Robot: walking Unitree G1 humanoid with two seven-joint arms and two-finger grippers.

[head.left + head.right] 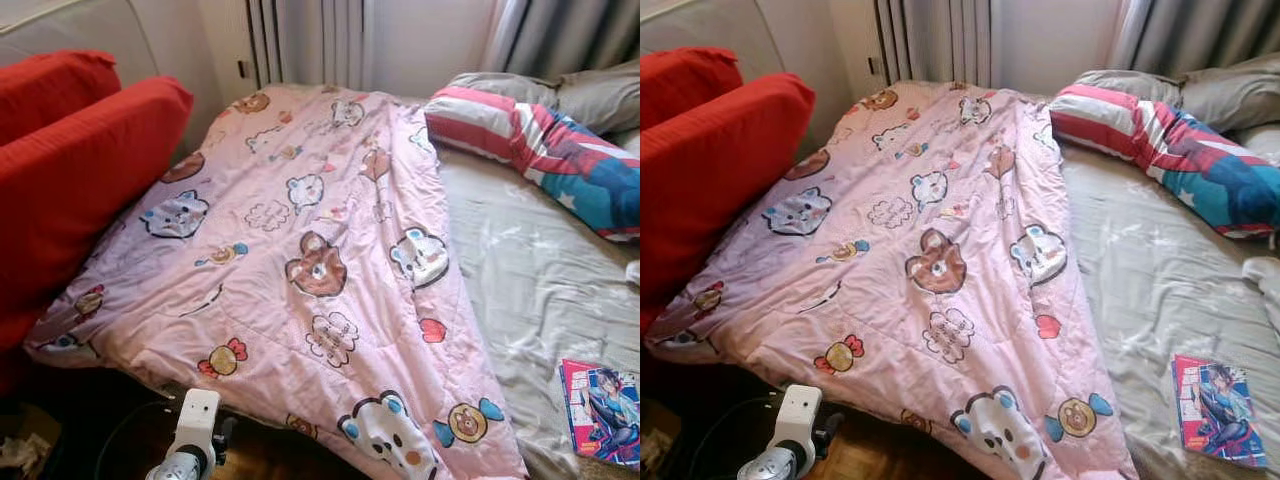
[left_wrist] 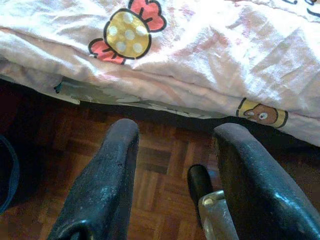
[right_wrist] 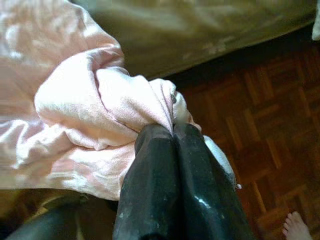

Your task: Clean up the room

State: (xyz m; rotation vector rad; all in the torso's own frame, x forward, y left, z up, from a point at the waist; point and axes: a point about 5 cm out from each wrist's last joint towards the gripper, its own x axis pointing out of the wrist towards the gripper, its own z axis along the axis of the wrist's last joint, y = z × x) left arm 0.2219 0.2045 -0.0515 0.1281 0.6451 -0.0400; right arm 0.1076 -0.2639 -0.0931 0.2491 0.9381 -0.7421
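A pink quilt (image 1: 300,260) printed with cartoon bears and candies lies spread slantwise over the left half of the bed. Its near edge hangs over the bed side. My right gripper (image 3: 172,131) is shut on a bunched corner of the quilt (image 3: 90,100), above the wooden floor. My left arm (image 1: 195,435) is low at the near edge of the bed. There my left gripper (image 2: 175,132) stands open just below the quilt's edge (image 2: 165,60), with nothing between its fingers.
Two red cushions (image 1: 80,170) lean along the bed's left side. A striped pillow (image 1: 540,150) and a comic magazine (image 1: 603,410) lie on the grey sheet (image 1: 530,270). Parquet floor (image 2: 150,170) runs beside the bed. A person's toes (image 3: 295,225) are on it.
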